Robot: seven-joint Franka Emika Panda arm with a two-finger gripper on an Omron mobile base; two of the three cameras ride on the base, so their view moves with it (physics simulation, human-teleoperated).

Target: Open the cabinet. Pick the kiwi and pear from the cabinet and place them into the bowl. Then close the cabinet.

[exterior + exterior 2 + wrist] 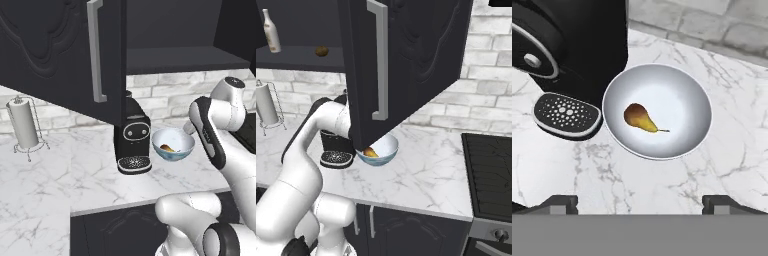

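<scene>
Yellowish-tan pear [639, 118], white bowl [687, 95], black cabinet [416, 60], possibly brown kiwi [321, 50].

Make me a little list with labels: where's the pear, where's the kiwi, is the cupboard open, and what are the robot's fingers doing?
pear: lying inside the bowl
kiwi: on the cabinet shelf, near a bottle
cabinet: doors open
bowl: on the marble counter, beside the coffee machine
fingers: spread open above the bowl, holding nothing
left to do: kiwi into bowl, close cabinet

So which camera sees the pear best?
The hand view: it looks straight down on the pear, lying whole in the bowl. The left base view shows it small inside the bowl; in the right base view the cabinet door half hides it.
</scene>
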